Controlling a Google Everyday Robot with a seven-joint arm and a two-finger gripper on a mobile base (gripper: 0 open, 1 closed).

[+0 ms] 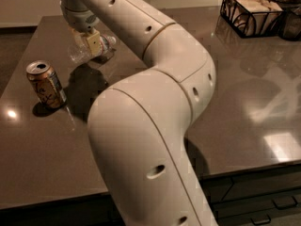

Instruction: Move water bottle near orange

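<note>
The water bottle (79, 53) is clear and crinkled, with its white cap (111, 41) pointing right. It is tilted on its side at the far left of the grey table (244, 79). My gripper (88, 45) reaches down from the arm at the top left and is shut on the bottle, with one cream finger (94, 42) across its body. I cannot tell whether the bottle touches the table. The orange is out of view, possibly hidden behind my arm (155, 107).
A gold-tan soda can (45, 84) stands upright near the table's left edge, in front of the bottle. A black wire basket (251, 12) with napkins and a dark container (289, 23) sit at the far right corner. My large arm blocks the table's middle.
</note>
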